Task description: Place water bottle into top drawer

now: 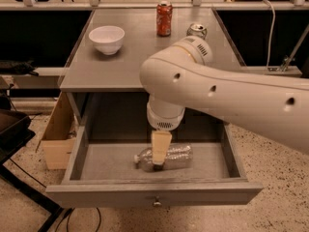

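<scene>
The water bottle (pixel 176 156), clear ribbed plastic, lies on its side on the floor of the top drawer (pixel 96 195), cap end pointing left. The drawer is pulled out wide, its small round knob (pixel 156 203) at the front centre. My gripper (pixel 159 154) hangs from the big white arm (pixel 203 86) straight down into the drawer. Its tan tip overlaps the bottle's left half, so I cannot tell whether it touches the bottle or hangs just over it.
On the grey cabinet top (pixel 111 71) stand a white bowl (pixel 106 38), a red soda can (pixel 164 18) and a silver soda can (pixel 196 30), partly hidden by my arm. A cardboard box (pixel 57 139) sits left of the drawer. Speckled floor lies around.
</scene>
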`<state>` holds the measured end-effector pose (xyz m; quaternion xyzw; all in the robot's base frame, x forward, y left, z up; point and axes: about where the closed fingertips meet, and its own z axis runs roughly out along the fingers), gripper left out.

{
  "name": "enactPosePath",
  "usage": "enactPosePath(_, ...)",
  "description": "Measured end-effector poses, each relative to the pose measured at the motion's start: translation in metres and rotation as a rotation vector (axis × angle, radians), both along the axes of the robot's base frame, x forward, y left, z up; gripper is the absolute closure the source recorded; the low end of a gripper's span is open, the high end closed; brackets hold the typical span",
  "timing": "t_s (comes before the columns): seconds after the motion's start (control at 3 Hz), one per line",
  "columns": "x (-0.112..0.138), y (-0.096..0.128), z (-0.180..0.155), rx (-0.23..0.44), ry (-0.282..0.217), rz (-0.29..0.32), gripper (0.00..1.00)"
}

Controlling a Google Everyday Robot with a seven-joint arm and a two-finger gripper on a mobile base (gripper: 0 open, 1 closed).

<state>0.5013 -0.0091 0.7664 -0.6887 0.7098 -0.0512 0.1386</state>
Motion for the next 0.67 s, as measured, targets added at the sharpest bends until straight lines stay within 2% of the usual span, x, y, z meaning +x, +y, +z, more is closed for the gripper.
enactPosePath(0.33,0.002,-0.031,0.052,0.068,-0.037,-0.052,0.0)
enactPosePath(0.67,0.012,-0.083,0.077,0.145,-0.074,-0.15,0.0)
